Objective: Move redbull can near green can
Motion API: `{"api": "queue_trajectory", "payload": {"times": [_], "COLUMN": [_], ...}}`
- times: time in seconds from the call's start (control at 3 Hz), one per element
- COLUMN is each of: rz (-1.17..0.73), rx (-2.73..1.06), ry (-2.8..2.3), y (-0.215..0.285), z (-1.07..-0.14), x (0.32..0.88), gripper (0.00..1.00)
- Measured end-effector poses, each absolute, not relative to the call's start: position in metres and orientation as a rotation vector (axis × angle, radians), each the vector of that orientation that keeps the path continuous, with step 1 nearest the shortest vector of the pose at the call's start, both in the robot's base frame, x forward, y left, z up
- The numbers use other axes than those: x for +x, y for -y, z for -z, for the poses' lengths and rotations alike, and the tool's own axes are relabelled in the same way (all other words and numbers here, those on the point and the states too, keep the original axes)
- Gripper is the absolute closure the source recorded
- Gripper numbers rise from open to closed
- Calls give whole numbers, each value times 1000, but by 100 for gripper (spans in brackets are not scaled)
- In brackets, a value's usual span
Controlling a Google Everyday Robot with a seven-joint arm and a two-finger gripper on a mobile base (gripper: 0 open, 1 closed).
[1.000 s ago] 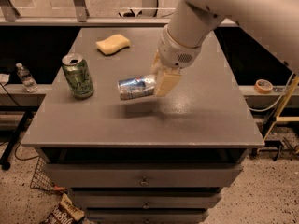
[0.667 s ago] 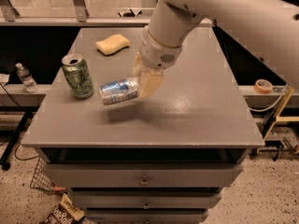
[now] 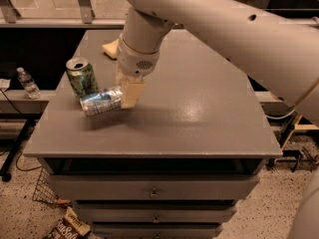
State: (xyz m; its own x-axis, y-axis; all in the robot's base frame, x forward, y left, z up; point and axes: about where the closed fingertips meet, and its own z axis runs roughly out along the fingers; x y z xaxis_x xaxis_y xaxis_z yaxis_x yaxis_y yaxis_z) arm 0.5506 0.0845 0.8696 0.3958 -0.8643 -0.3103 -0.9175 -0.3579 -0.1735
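The green can (image 3: 82, 78) stands upright at the left side of the grey table (image 3: 199, 118), its silver top showing a pull-tab hole. The redbull can (image 3: 101, 101), slim and silver-blue, is held sideways just right of and below the green can, touching or nearly touching it. My gripper (image 3: 125, 94) hangs from the large white arm and is shut on the redbull can's right end, close above the tabletop.
A yellow sponge (image 3: 110, 49) lies at the back of the table behind the arm. A water bottle (image 3: 27, 82) stands on a ledge to the left. A snack bag (image 3: 67, 226) and a wire basket lie on the floor below.
The arm has carried the redbull can leftward across the table, from mid-table to right beside the green can. The green can has not moved.
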Motion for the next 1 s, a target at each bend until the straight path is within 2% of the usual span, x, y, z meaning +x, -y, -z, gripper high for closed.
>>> {"api": "queue_trajectory", "payload": {"times": [0.67,1.0], "rz": [-300,-299], "rx": [-2316,-2319], "ry": [-1629,-1626], "y": [-104,-104], "z": [-849,-848], "x": [550,550], "gripper": [100,81]}}
